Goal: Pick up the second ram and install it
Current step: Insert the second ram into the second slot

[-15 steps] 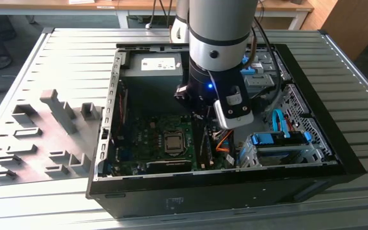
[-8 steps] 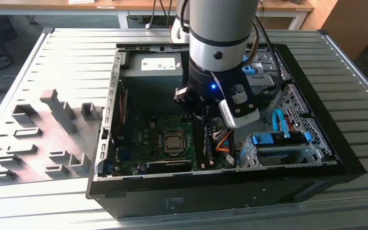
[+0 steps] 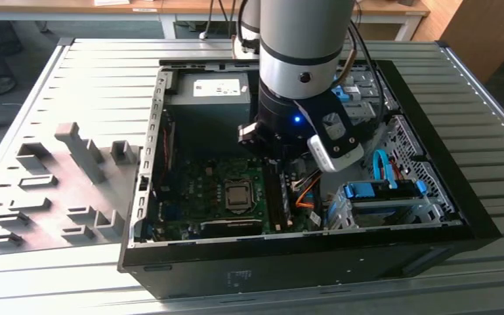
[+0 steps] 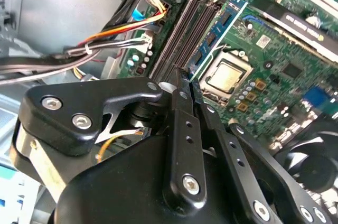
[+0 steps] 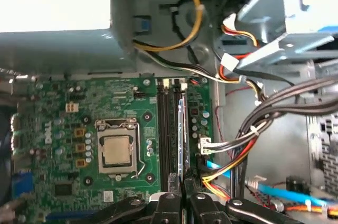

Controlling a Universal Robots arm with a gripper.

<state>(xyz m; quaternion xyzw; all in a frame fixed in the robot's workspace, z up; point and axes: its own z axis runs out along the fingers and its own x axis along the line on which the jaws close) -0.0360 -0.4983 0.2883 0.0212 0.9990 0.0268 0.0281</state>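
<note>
The second ram (image 5: 180, 134) is a thin dark blue-green board seen edge-on, lined up along the black memory slots (image 5: 168, 129) beside the processor socket (image 5: 116, 150). Its chip-covered face (image 4: 219, 28) shows in the second wrist view, running down into the fingers. My gripper (image 5: 182, 196) is shut on the board's near end, its black fingertips (image 4: 179, 78) pressed close together. In the exterior view the gripper (image 3: 277, 161) is low inside the open computer case (image 3: 409, 249), over the green motherboard (image 3: 204, 190). Whether the ram sits in a slot I cannot tell.
Bundled cables (image 5: 248, 139) run close beside the slots. A drive cage (image 3: 383, 200) with blue cables fills the case's corner at the exterior view's right. The power supply (image 3: 212, 92) sits at the back. Grey fixture blocks (image 3: 68, 177) stand on the table at the exterior view's left.
</note>
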